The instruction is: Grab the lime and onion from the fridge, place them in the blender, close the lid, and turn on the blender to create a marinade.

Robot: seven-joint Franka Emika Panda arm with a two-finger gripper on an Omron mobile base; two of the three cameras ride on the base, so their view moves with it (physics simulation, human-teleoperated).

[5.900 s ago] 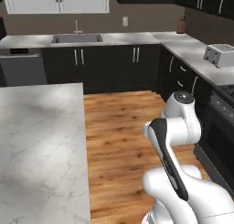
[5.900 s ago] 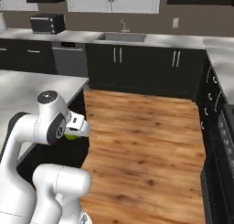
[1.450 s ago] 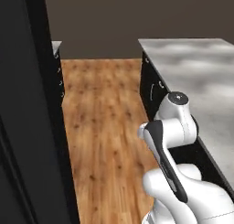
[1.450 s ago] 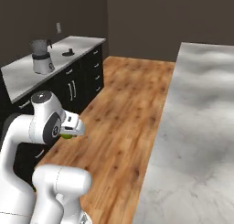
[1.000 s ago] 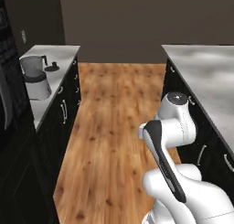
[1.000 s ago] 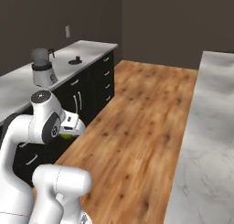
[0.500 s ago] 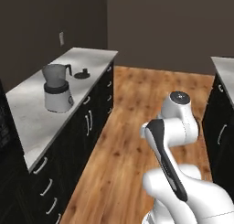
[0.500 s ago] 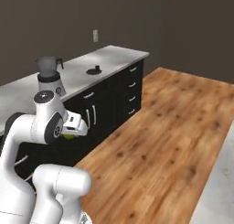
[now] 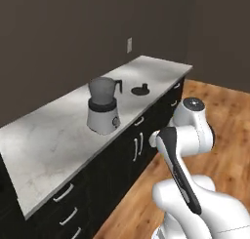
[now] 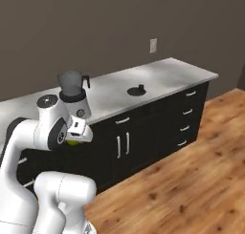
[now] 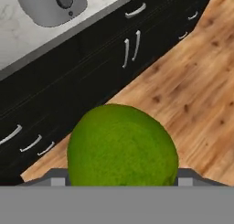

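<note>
A long marbled grey counter [image 9: 58,135] tops glossy black cabinets [image 10: 158,128]. On it stands the blender [image 9: 103,105], dark tapered jar on a pale base. The gripper [image 10: 76,135] clamps the round, pebbly green lime [image 11: 122,147] above plank flooring.

L + R base cams behind arm, both on blender [image 9: 103,106] counter [image 9: 44,145], hand cam close over lime [image 11: 122,145]
</note>
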